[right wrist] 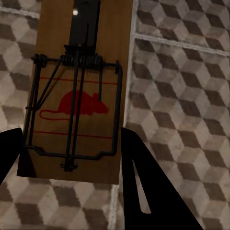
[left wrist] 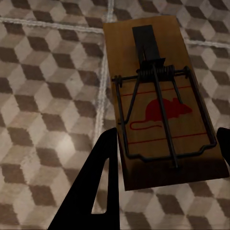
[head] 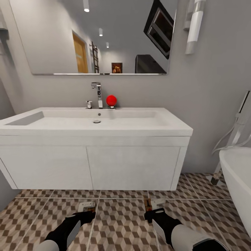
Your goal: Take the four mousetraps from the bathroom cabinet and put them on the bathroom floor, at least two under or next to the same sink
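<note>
I hold two mousetraps low over the cube-patterned bathroom floor [head: 122, 223], just in front of the white sink [head: 139, 120]. My left gripper [left wrist: 167, 139] is shut on a tan mousetrap [left wrist: 158, 86] printed with a red mouse, its dark fingers [left wrist: 98, 187] pressing the edges. My right gripper [right wrist: 72, 143] is shut on a second mousetrap [right wrist: 81, 105] in the same way. In the head view the left gripper [head: 87, 209] and right gripper [head: 150, 207] hang side by side below the vanity front. The wooden cabinet is out of view.
The sink sits on a wall-hung white vanity [head: 94, 167] with open floor beneath it. Behind the basin are a chrome faucet [head: 98, 92] and a red ball [head: 111, 100], with a mirror [head: 94, 35] above. A white tub rim [head: 238, 181] stands at the right.
</note>
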Controlling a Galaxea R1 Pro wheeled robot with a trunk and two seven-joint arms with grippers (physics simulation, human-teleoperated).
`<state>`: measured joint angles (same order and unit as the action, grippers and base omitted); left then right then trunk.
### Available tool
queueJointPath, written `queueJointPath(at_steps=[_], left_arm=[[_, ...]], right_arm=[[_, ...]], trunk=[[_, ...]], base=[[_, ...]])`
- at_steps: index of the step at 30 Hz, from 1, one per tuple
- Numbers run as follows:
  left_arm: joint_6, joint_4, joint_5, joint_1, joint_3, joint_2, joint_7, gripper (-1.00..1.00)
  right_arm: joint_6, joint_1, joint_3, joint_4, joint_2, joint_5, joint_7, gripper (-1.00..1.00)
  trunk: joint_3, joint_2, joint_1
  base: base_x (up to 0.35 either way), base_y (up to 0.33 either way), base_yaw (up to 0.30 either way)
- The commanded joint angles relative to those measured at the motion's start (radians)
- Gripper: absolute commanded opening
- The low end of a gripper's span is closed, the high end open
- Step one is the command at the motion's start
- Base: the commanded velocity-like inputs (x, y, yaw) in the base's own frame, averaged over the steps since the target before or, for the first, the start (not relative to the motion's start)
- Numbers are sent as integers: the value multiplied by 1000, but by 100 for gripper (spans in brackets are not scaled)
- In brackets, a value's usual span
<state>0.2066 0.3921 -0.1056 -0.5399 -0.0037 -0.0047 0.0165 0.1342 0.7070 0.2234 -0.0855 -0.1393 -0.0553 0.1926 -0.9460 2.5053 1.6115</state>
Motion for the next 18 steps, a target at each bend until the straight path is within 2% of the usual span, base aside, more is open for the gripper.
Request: queueJointPath(at_steps=[1, 18], left_arm=[[7, 2, -9, 0, -1, 0, 3, -100], [10, -8, -10, 0, -1, 0, 6, -100]], right_arm=[[6, 0, 8, -2, 0, -9, 2, -100], [-18, 0, 6, 25, 3, -9, 9, -100]], trunk=[[-5, 1, 0], [-71, 5, 8]], base=[[0, 0, 0], [0, 0, 0]])
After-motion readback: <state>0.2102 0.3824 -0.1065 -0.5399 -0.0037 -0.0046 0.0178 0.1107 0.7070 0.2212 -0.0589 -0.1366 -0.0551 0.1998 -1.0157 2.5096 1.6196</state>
